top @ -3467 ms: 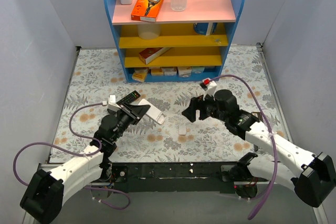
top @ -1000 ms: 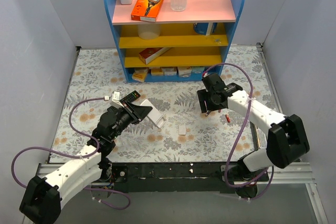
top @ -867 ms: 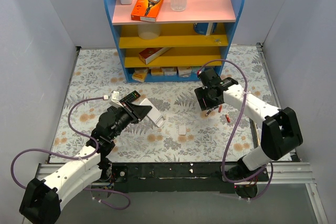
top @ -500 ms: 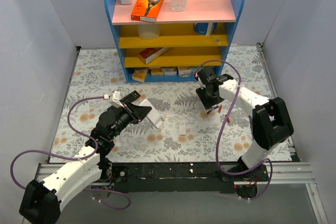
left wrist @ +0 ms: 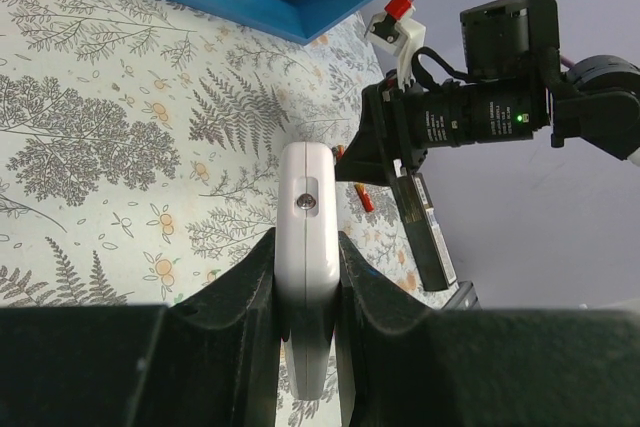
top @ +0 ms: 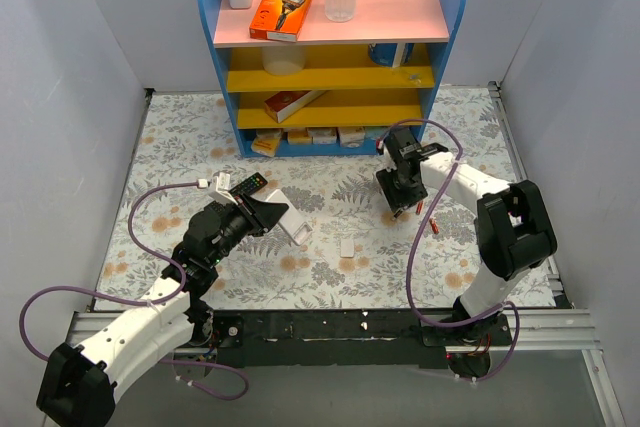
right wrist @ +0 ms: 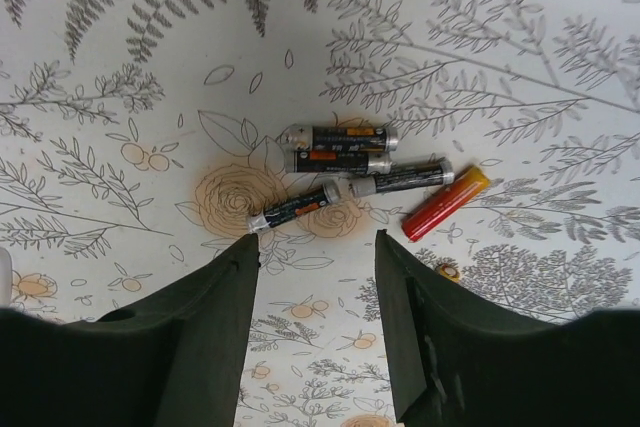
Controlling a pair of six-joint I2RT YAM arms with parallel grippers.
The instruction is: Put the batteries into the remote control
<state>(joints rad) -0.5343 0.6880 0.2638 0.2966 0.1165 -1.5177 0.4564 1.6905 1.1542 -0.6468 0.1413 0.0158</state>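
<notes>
Left gripper point(left wrist: 305, 239) is pinched on the remote point(left wrist: 305, 192), 1 finger point(left wrist: 250, 292) against each long side; the remote is held edge-on above the left half of the table point(top: 330, 272); right gripper point(right wrist: 318, 242) stands spread with nothing between its jaws, pointing down at the batteries point(right wrist: 335, 160); 4 dark cells and 1 red one lie clustered on the table just beyond its fingertips point(right wrist: 245, 259); whether the nearest cell touches a fingertip I cannot tell
</notes>
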